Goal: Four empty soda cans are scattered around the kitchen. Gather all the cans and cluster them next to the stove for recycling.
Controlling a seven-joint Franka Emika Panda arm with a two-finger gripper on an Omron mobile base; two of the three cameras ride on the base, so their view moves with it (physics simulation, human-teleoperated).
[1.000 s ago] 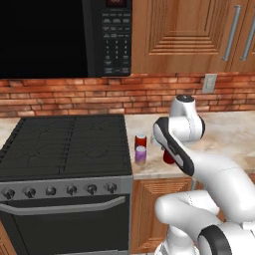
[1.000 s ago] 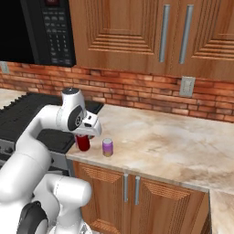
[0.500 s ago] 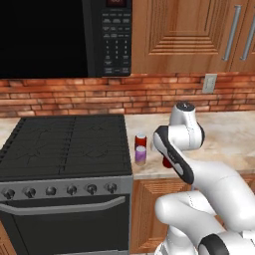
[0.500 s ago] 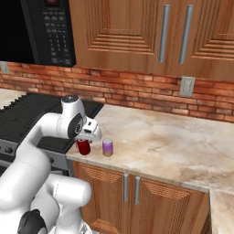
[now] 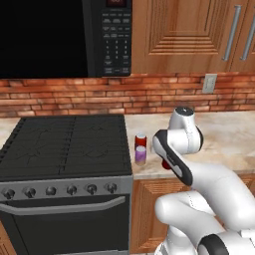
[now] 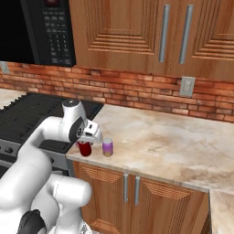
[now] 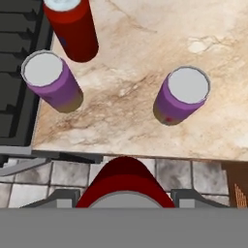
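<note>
My gripper (image 6: 86,140) (image 7: 124,196) is shut on a red soda can (image 6: 84,148) (image 7: 123,181), held upright low over the counter's front edge beside the stove (image 6: 27,114) (image 5: 64,144). A sliver of that can (image 5: 166,164) shows behind my forearm. Whether it touches the counter I cannot tell. One purple can (image 6: 107,147) (image 7: 184,94) stands just to its right. Another purple can (image 5: 141,155) (image 7: 51,80) and a second red can (image 5: 141,140) (image 7: 72,26) stand together against the stove's right edge (image 7: 14,72).
A black microwave (image 5: 60,37) hangs above the stove, with wooden cabinets (image 6: 137,32) beside it. The beige counter (image 6: 173,146) runs on to the right under a wall outlet (image 6: 186,86). Grey floor tiles (image 7: 203,174) lie below the counter's front edge.
The arm has sunk, bringing the held red can down a little toward the counter. The three standing cans have not moved.
</note>
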